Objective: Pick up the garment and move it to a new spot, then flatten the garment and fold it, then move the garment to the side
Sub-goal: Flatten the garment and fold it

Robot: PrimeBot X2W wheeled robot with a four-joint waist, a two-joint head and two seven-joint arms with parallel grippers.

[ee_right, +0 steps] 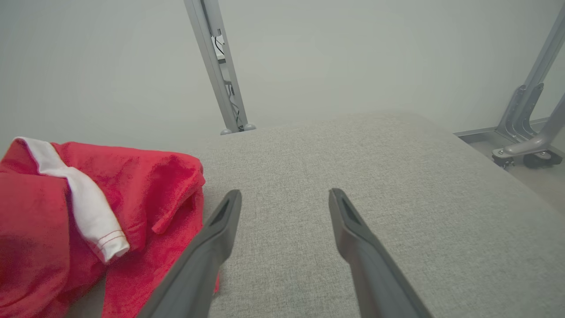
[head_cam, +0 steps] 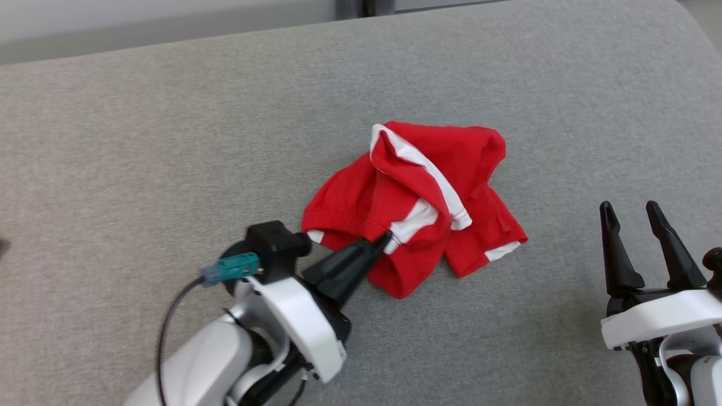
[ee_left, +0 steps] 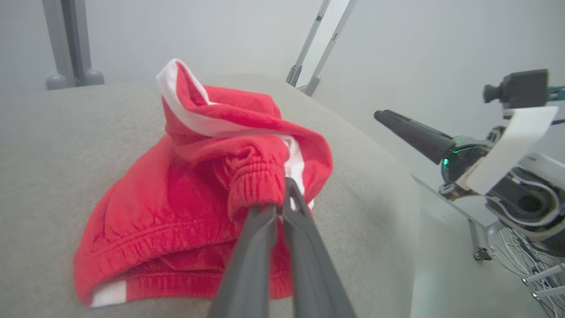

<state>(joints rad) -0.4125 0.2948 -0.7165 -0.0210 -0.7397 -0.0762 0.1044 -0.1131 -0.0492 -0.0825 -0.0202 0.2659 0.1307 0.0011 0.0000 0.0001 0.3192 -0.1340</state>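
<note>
Red garment [head_cam: 417, 197] with white trim lies crumpled near the middle of the grey fabric surface [head_cam: 169, 141]. Left gripper [head_cam: 386, 239] is pinched tight on a bunched fold at the garment's near edge, seen close in the left wrist view [ee_left: 282, 198]. Right gripper [head_cam: 629, 206] is spread wide, holding nothing, off to the garment's right, not touching it.

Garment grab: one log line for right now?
stage: pick-up grasp | left end effector: shut on garment, at its edge | right end effector: open, clear of garment | garment: crumpled, resting on grey surface
</note>
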